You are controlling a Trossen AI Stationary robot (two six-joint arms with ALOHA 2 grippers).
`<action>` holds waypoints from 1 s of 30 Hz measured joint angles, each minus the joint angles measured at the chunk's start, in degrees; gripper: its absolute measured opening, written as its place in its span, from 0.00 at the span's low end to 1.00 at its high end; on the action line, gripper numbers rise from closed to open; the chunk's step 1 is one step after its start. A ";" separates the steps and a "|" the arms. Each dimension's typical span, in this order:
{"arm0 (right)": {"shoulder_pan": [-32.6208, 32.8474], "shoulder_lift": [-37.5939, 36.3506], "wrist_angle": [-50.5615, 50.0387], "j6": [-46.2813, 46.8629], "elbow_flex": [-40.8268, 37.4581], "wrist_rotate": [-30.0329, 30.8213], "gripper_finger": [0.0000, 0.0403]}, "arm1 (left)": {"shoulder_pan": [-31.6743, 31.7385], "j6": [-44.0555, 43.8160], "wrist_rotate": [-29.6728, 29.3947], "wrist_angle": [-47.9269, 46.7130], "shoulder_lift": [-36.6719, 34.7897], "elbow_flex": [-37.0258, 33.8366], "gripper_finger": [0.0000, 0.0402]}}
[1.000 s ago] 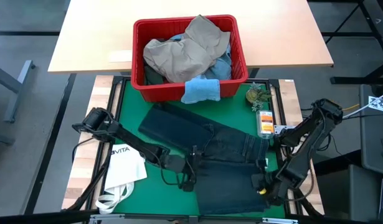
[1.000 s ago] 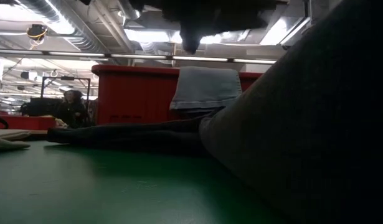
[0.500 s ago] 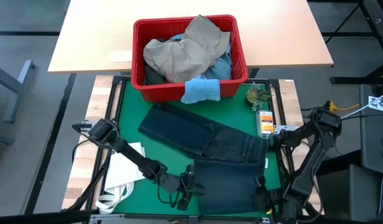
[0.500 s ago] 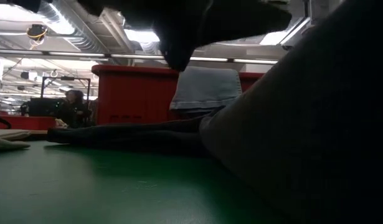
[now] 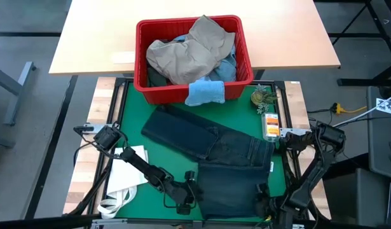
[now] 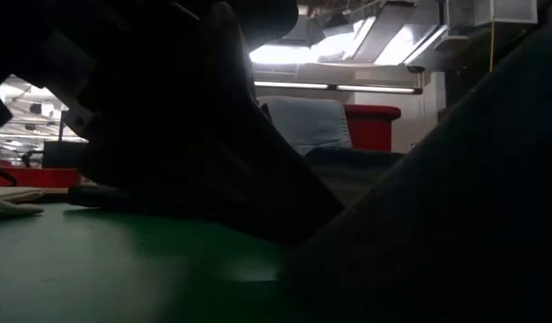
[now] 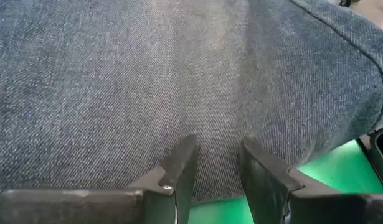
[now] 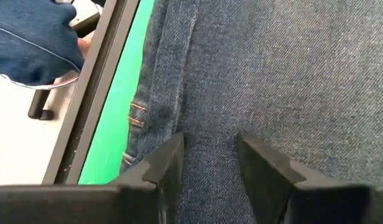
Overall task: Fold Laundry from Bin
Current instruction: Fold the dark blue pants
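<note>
No lettering can be read anywhere (tote print hidden).
</note>
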 joint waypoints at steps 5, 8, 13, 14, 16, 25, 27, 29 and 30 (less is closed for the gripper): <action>0.04 0.07 2.02 0.02 -0.12 1.25 0.38 | 0.03 1.14 0.67 -1.72 -1.53 -0.31 0.29; 0.00 0.11 2.78 0.04 -0.17 1.47 0.38 | 0.26 2.83 1.08 -5.40 -4.18 -0.60 0.29; -0.09 0.17 3.04 0.02 -0.23 3.11 0.38 | 0.62 5.59 -1.65 -12.43 -9.38 -0.72 0.29; -0.38 0.17 3.08 0.02 -0.23 3.42 0.38 | 0.68 5.67 -2.46 -12.81 -10.35 -0.72 0.29; -0.67 -0.15 3.15 -0.06 -0.23 3.13 0.38 | 0.69 5.65 -4.17 -12.25 -11.98 -0.70 0.29; -1.07 -1.73 -1.14 -4.63 4.39 2.56 0.38 | 0.59 5.55 -5.06 -0.26 -13.70 -0.57 0.29; -1.07 -1.73 -2.95 -4.68 5.86 2.85 0.38 | 0.47 4.10 -5.09 1.98 -13.27 -0.57 0.29; -1.07 -1.73 -3.51 -4.90 6.87 3.23 0.38 | 0.36 2.08 -5.22 4.65 -12.30 -0.55 0.29; -1.07 -1.73 -3.60 -5.36 7.38 3.77 0.38 | 0.32 1.22 -5.17 5.66 -11.72 -0.52 0.29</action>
